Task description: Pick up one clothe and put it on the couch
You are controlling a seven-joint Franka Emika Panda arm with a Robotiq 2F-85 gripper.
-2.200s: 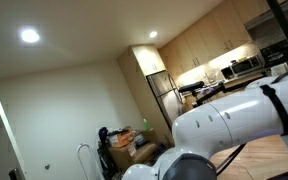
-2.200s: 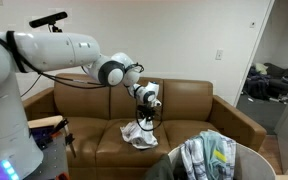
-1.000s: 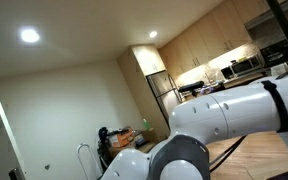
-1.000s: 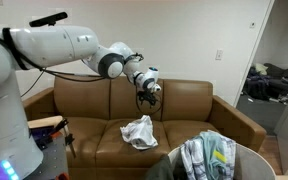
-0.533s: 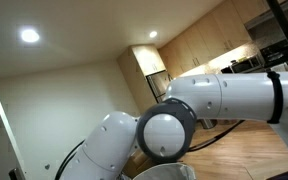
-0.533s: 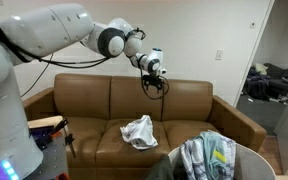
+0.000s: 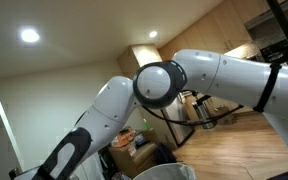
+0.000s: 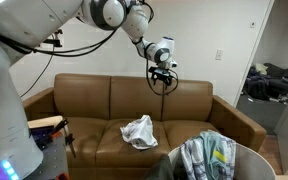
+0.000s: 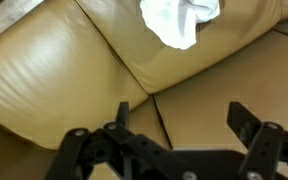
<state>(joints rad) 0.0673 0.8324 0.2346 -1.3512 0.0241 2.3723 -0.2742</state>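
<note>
We see a white cloth [image 8: 137,130] on a brown couch [image 8: 84,100]; our arm [image 8: 29,25] is white, its fingers [image 9: 246,120] black.

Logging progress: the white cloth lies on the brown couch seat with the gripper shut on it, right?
No. The white cloth lies on the brown couch seat, but the gripper is open and clear of it; the wrist view shows this.

Ceiling lights [image 7: 29,36]: two round fixtures, both lit.
Cabinets [image 7: 199,45]: light wood, upper units along the kitchen wall.
Floor [image 7: 234,150]: pale wood planks.
Clutter [image 7: 124,138]: dark and orange items piled by the far wall; details were too small to tell.
Wall outlet [image 8: 219,56]: white plate on a white wall.
Doorway [image 8: 267,60]: open, at the frame's edge.
Dark heap [image 8: 274,82]: lay in the room beyond the doorway.
</note>
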